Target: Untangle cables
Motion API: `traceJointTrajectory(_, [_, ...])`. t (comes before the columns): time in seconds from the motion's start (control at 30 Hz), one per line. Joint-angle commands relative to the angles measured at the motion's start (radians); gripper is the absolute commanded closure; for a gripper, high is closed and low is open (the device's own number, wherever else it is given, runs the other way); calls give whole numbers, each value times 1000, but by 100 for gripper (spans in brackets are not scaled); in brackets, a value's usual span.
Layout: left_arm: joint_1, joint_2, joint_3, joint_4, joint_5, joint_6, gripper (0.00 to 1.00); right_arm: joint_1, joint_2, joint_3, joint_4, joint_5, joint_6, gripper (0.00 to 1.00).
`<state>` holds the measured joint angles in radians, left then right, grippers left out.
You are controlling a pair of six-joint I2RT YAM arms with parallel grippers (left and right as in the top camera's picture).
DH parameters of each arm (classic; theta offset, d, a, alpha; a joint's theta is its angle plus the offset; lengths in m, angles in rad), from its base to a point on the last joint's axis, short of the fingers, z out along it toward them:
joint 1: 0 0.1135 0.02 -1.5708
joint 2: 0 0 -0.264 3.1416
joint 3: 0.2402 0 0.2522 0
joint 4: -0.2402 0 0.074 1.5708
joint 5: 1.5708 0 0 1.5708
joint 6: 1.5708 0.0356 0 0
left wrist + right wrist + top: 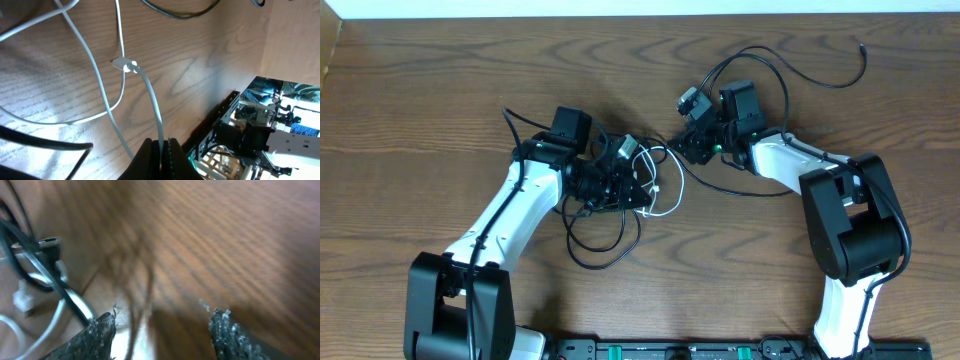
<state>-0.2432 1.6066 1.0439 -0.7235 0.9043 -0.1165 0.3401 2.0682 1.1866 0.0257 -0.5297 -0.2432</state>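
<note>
The white cord (667,196) lies in a loose coil at the table's middle, tangled with loops of the long black cord (603,262). My left gripper (636,186) is shut on the white cord (151,97), which runs up from the closed jaws (161,142) to its small white plug (125,65). The black cord (790,68) also arcs behind my right gripper (688,148). In the right wrist view that gripper (162,326) stands open just above the wood, with black and white cord (36,275) to its left. A blurred dark line passes between its fingers; cord or shadow, I cannot tell.
The wooden table (440,90) stretches left and far. Its front edge carries a black rail (650,350) between the two arm bases. The left wrist view shows the table edge and a rack of equipment (250,140) beyond it.
</note>
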Motion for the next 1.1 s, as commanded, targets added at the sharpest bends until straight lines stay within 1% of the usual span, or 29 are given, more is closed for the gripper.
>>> traceJointTrajectory(0.0, [3, -6, 7, 21, -4, 10, 93, 0, 1, 13, -23, -135, -11, 42])
traceJointTrajectory(0.13, [3, -6, 7, 81, -5, -24, 93, -8, 0, 30, -41, -143, 26, 51])
traceJointTrajectory(0.2, [3, -6, 7, 137, -47, -66, 93, -16, 0, 42, -65, -143, 26, 50])
traceJointTrajectory(0.23, [3, -6, 7, 171, -140, -146, 93, -23, 0, 44, -72, -143, 26, 49])
traceJointTrajectory(0.27, [2, -6, 7, 179, -177, -172, 93, -26, 0, 44, -76, -143, 29, 49])
traceJointTrajectory(0.4, [-5, -6, 7, 163, -201, -174, 93, -36, 0, 44, -80, -143, 49, 48])
traceJointTrajectory(0.47, [-15, -6, 7, 135, -274, -180, 93, -35, 0, 44, -80, -143, 49, 48])
traceJointTrajectory(0.53, [-31, -6, 7, 103, -387, -220, 93, -35, 0, 44, -83, -143, 48, 49])
traceJointTrajectory(0.7, [-79, -6, 7, 131, -579, -344, 92, -30, 0, 44, -92, -114, 48, 48])
traceJointTrajectory(0.8, [-111, -5, 7, 161, -596, -378, 92, -25, 0, 44, -93, -105, 48, 46])
traceJointTrajectory(0.97, [-166, -5, 7, 168, -599, -383, 92, -24, 0, 44, -92, -121, 48, 46])
traceJointTrajectory(1.0, [-172, -5, 7, 168, -591, -384, 92, -24, 0, 44, -89, -137, 48, 46])
traceJointTrajectory(1.07, [-189, -5, 7, 182, -525, -377, 92, -24, 0, 44, -65, -185, 78, 44])
